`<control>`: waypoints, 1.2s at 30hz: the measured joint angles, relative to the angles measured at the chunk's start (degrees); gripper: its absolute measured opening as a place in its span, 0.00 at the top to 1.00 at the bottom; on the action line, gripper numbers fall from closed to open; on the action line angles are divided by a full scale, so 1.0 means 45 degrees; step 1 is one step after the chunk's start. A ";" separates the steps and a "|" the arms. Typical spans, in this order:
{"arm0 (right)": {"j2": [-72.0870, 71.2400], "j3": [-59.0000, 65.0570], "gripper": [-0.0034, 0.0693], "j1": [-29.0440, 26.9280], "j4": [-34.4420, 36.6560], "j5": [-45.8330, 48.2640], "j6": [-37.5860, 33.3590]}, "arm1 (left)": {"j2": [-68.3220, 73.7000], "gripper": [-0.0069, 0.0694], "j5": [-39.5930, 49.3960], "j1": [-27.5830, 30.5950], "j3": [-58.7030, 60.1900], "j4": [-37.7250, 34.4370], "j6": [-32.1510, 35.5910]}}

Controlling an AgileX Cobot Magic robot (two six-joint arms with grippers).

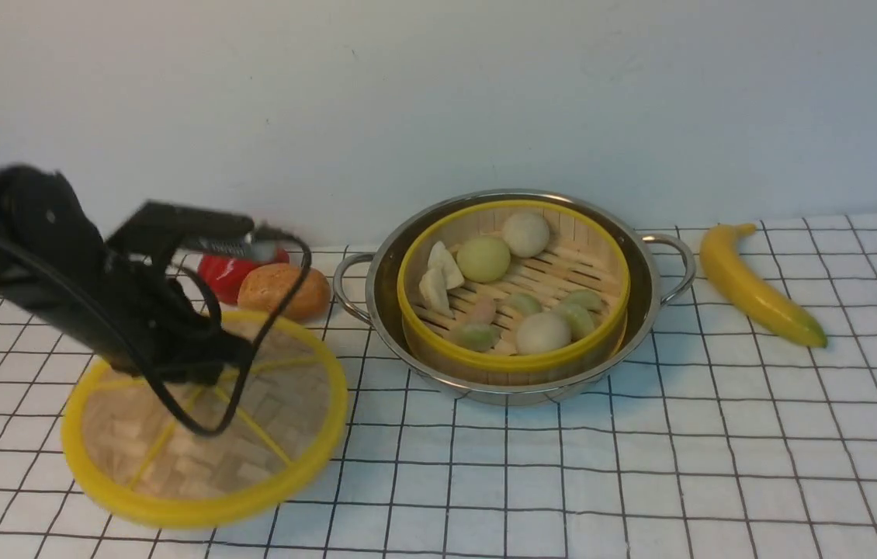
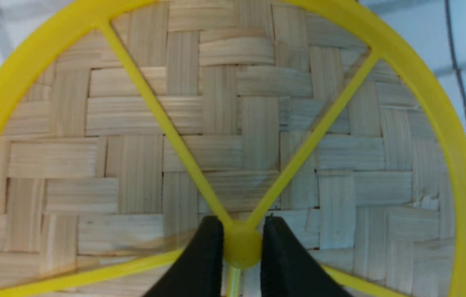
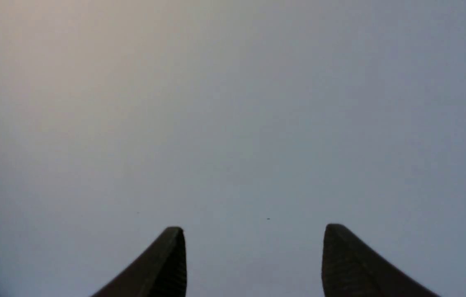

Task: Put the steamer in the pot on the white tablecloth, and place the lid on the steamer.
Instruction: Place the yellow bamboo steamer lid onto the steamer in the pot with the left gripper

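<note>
At the left, the robot's left claw [image 2: 242, 243] is closed on the round yellow hub of the lid [image 1: 206, 458], a flat disc of woven bamboo with a thick yellow rim and spokes. The lid is over the white tablecloth [image 1: 438, 497] covering the worktop, to the left of the pot. It looks light and fairly stiff, its thin weave braced by the spokes. The raised hub is the sensible place to hold it, though smooth and small enough that the disc could tip or twist if carried quickly. A red item [image 1: 221, 273] and a bread roll [image 1: 285, 292] lie behind it.

In the middle, the shiny steel pot [image 1: 512, 397] has a looped handle on each side. The bamboo steamer [image 1: 512, 363] is inside, carrying pale bun-like and green pieces of food. Its rim is probably firm but springy, and needs only gentle contact as the lid comes down, so the food stays put.

Right of the pot lies a banana [image 1: 757, 291]. The right claw [image 3: 253, 253] stands wide, with nothing between its fingers, facing a plain pale surface.
</note>
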 joint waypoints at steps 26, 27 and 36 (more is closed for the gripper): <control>-0.2494 0.5258 0.35 0.0000 0.0485 0.0100 0.1353 | 0.6883 0.77 0.1366 -0.5615 -1.1359 -0.0161 -0.0217; -0.2494 0.5258 0.35 0.0000 0.0601 0.0100 0.1353 | 0.7053 0.77 0.1366 -0.5615 -1.1445 -0.0074 -0.0220; -0.2494 0.5258 0.35 0.0000 0.0686 0.0100 0.1353 | 0.7608 0.77 0.1180 -0.5615 -1.1521 0.0179 -0.0271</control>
